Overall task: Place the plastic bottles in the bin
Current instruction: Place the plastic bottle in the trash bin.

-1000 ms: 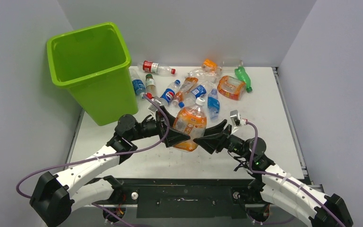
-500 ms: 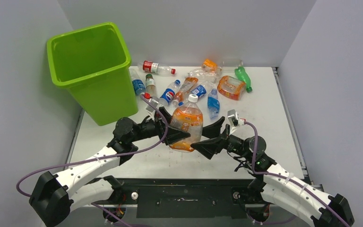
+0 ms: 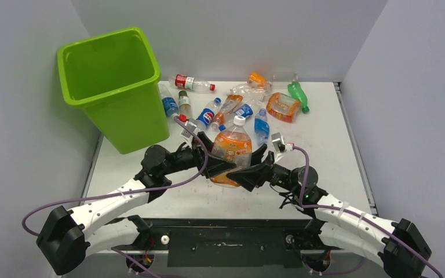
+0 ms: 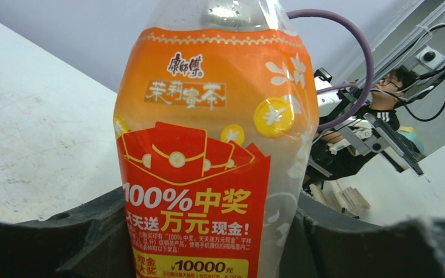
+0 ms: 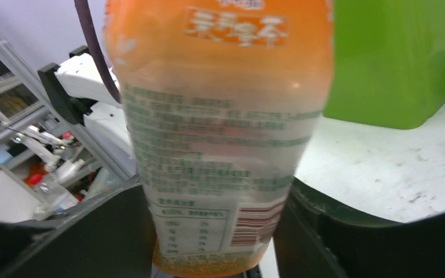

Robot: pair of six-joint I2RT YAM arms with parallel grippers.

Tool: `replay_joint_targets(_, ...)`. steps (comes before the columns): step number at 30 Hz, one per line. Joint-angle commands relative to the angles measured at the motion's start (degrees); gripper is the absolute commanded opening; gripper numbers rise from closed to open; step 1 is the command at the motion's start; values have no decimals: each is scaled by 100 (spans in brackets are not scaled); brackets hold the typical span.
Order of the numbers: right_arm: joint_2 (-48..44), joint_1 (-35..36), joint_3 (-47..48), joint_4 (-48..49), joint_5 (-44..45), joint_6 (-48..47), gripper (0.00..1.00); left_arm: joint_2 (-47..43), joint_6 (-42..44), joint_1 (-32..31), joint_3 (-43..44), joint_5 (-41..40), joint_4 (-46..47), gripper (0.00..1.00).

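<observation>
Big orange bottle w/ white cap is held roughly upright above front-middle of the table, between the 2 arms and well apart from the bin, which sits at the far-left corner. Left gripper is clamped on the bottle's lower half from the left; in its wrist view the fingers hug both sides of the label. Right gripper comes in from the right at approx. the same height. Its fingers flank the bottle, v. close or touching, but can't tell if it's actually squeezing. The base is off the table. Other bottles lie scattered along the far side: a couple just beside the bin's right wall, a red-label one behind them, a green one furthest right, some crushed.
</observation>
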Motion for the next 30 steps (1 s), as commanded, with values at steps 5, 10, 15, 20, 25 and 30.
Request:
replay_joint_targets(5, -178, 191, 435, -836, 280, -1074, 33, -460, 411, -104, 197, -258, -289, 96)
replay_joint_targets(10, -930, 437, 878, -3172, 1219, -2703, 30, -1409, 1669, 36, 781, -1338, -2042, 96)
replay_joint_targets(15, -995, 923, 847, -3292, 2287, -3165, 27, -1604, 2688, 71, 2021, -2662, -3701, 96)
replay_joint_targets(20, -821, 1674, 952, -3407, 3457, -3594, 27, -932, 3054, 60, 3411, -2443, -4950, 96)
replay_joint_targets(25, -613, 2420, 1130, -3447, 4578, -3937, 26, -301, 3187, 19, 4142, -2326, -5934, 96)
replay_joint_targets(30, -444, 2919, 1123, -3149, 5545, -4176, 25, -122, 3034, -93, 3958, -2527, -6113, 97)
